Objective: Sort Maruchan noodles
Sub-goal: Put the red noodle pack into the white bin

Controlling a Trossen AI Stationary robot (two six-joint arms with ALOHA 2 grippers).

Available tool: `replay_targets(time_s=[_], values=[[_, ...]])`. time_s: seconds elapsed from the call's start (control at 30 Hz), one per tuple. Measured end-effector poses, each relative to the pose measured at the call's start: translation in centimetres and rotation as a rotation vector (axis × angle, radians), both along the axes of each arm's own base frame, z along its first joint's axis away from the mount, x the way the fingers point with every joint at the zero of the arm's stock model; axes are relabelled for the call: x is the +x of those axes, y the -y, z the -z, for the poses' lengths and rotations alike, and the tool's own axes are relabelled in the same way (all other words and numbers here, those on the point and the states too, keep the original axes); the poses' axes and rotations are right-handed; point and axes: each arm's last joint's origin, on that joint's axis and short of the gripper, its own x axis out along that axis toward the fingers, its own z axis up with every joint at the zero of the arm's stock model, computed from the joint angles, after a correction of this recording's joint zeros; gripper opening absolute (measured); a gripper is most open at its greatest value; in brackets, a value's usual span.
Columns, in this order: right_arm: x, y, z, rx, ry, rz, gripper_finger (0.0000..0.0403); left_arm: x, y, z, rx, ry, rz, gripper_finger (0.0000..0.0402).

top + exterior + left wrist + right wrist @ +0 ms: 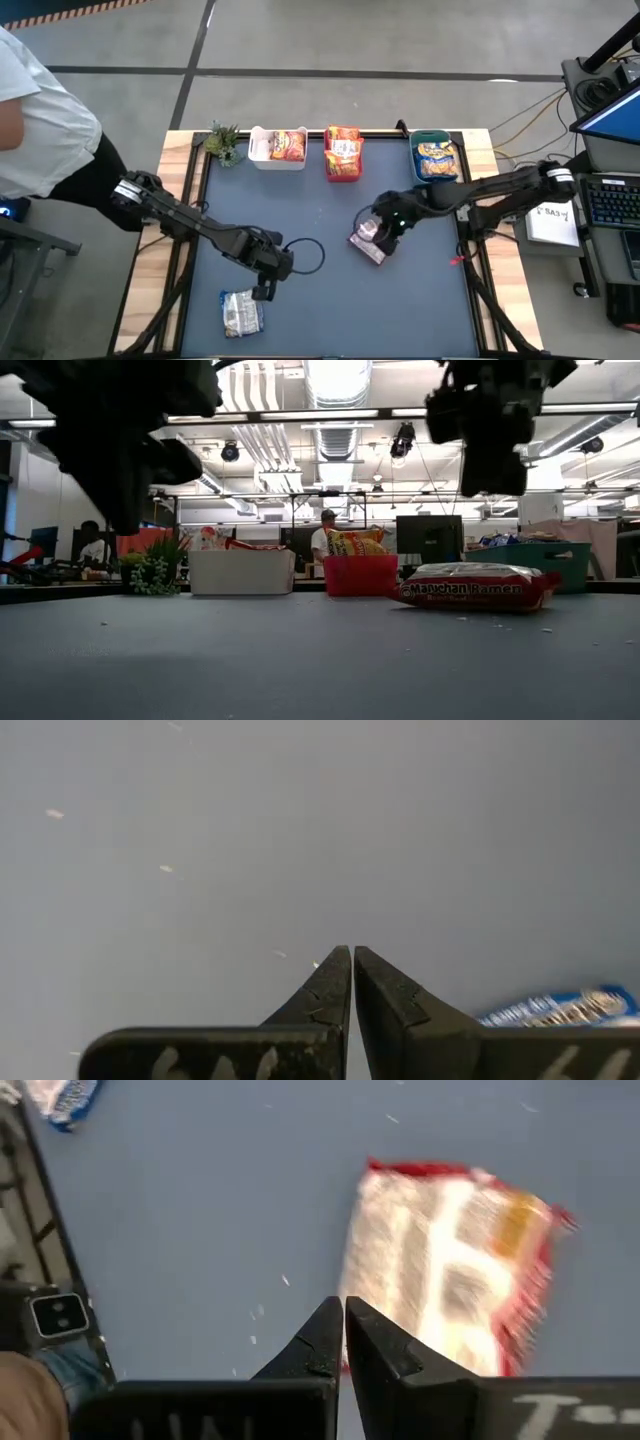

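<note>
1. Dark blue table mat point(330, 300) with wooden edges, seen from above; three bins stand along the 12 o'clock edge.
2. White bin point(277, 148), red bin point(343, 153) and teal bin point(435, 157) each already hold packets, so sorting looks mostly done.
3. Left gripper point(262, 293): fingers together, empty, above a blue-white packet point(241, 312) at 7 o'clock.
4. Right gripper point(383, 232): fingers together, empty, over a red-and-white packet point(367, 243) near centre.
5. Remaining: these two packets.
</note>
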Motion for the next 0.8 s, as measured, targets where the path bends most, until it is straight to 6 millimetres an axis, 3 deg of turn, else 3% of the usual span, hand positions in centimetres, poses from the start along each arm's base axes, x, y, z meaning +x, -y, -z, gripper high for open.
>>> replay_targets(time_s=[0.23, 0.5, 0.67, 0.8], values=[[-3.7, 0.4, -0.8, -0.056, -0.135, 0.109, 0.0008, 1.3, -0.1, -0.5, 0.141, 0.198, 0.042, 0.0], [-6.0, 0.8, 3.1, -0.101, -0.229, 0.191, 0.0009, 4.0, -1.9, 0.5, 0.305, 0.388, 0.187, 0.0], [-6.1, 1.3, 5.8, -0.239, -0.216, 0.283, 0.0008, 5.4, -3.9, 1.5, 0.238, 0.475, 0.266, 0.0], [-4.5, 1.2, 7.7, -0.233, -0.097, 0.277, 0.0008, 5.9, -4.9, 1.8, 0.196, 0.482, 0.268, 0.0]])
